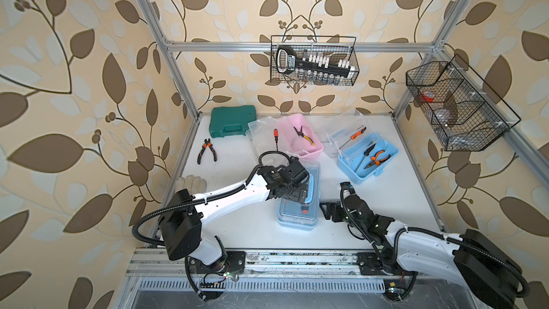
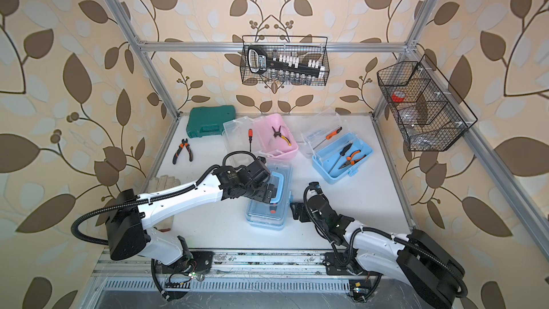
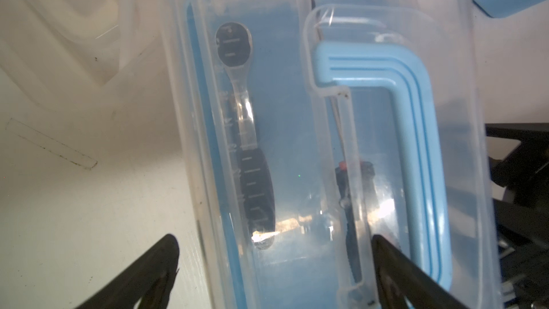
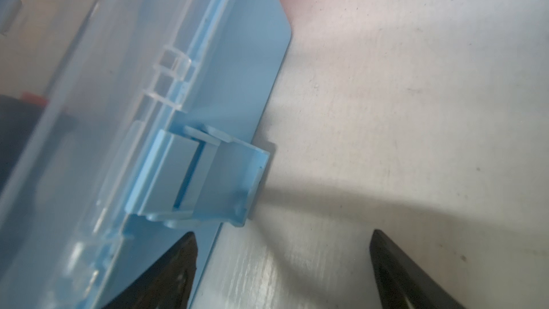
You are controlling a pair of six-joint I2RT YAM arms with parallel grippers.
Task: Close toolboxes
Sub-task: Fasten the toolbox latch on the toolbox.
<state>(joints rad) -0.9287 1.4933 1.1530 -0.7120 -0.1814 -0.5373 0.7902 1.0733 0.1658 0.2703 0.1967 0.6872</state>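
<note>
The near light blue toolbox lies at the front middle of the table with its clear lid down over the body. A ratchet wrench shows through the lid, and the blue U-shaped handle lies folded flat on top. The left hand hovers just above the lid with its fingers apart, one over the table beside the box and one over the lid by the handle. It grips nothing. The right hand sits low at the box's side, fingers also spread and empty, just beside the small blue latch. The latch appears to stand out from the wall and not to be snapped home.

Further back, the pink toolbox and the other light blue toolbox are both open, their lids swung back.

These boxes are likely light, thin-walled plastic. The body looks stiff, the lid slick and somewhat flexible, and the tools inside add little weight. A sideways push would probably skid the box across the table. The safer way is to press down flat on the lid beside the handle and push the latch tab by its free edge toward the lid. The hinges and the tab are the parts most likely to crack.
</note>
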